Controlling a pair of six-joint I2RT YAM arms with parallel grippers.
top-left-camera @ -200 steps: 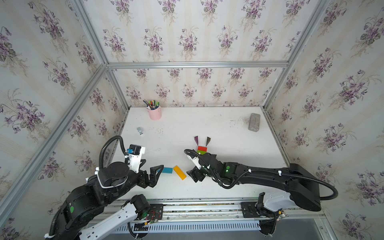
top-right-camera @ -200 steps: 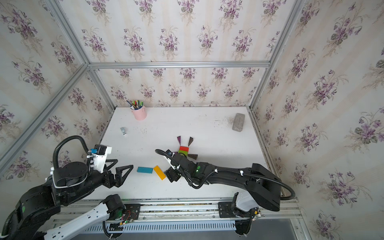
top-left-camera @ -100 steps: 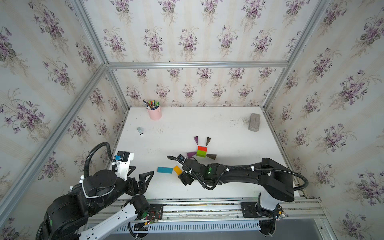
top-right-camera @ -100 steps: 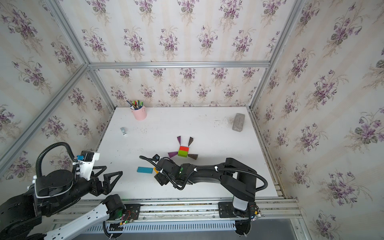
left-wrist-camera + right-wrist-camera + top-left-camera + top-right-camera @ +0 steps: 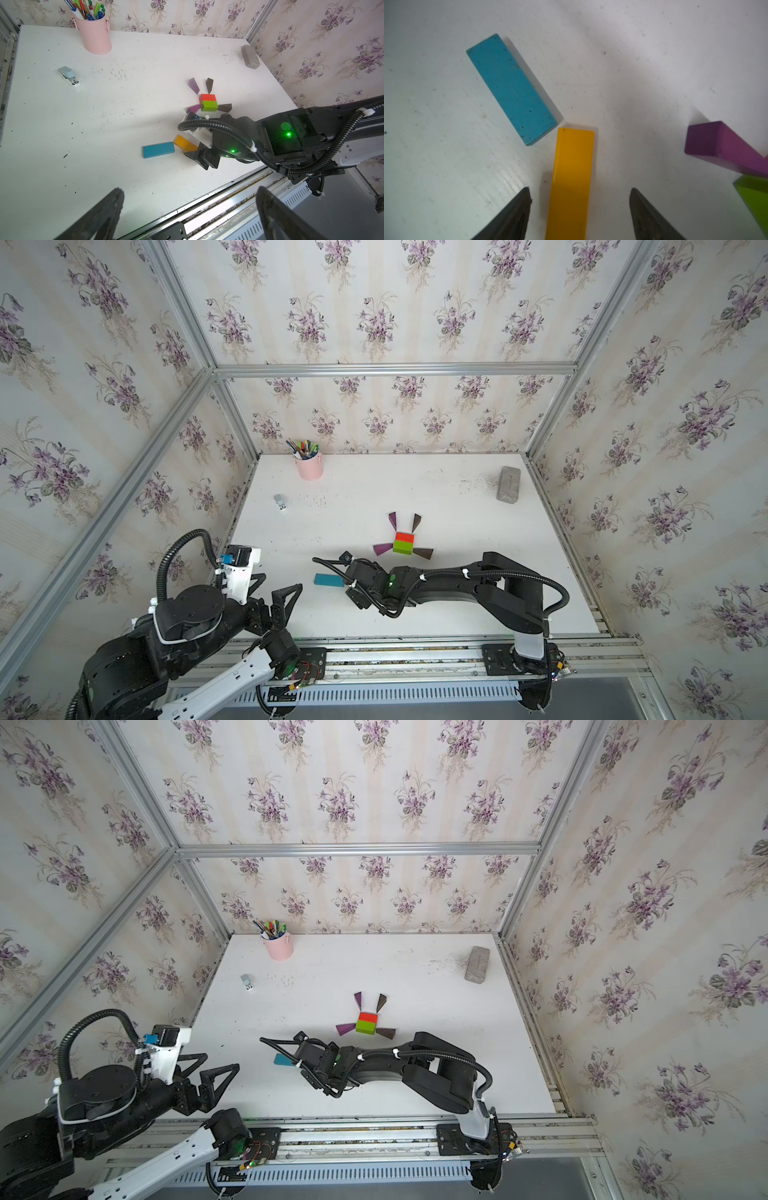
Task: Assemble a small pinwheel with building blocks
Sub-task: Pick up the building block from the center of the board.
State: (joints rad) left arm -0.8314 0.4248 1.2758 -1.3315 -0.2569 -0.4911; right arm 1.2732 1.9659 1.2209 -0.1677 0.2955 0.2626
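Observation:
The pinwheel's centre lies mid-table as a red block (image 5: 404, 537) against a green block (image 5: 402, 546). Two purple wedges (image 5: 392, 520) (image 5: 382, 548) and two brown wedges (image 5: 416, 522) (image 5: 423, 553) fan round it. A blue bar (image 5: 328, 580) lies flat to the left. The yellow bar (image 5: 571, 176) lies beside it, hidden under the right wrist in both top views. My right gripper (image 5: 579, 188) is open and low over the table, one finger on each side of the yellow bar with gaps. My left gripper (image 5: 278, 584) hangs wide open and empty over the table's front left.
A pink pen cup (image 5: 309, 466) stands at the back left, with a small stapler (image 5: 280, 502) in front of it. A grey slab (image 5: 508, 490) lies at the back right. The metal rail (image 5: 415, 655) runs along the front edge. Papered walls close three sides.
The right gripper slid left from beside the pinwheel to straddle the yellow bar, and its jaws narrowed somewhat. The left arm drew back toward the front left, still open.

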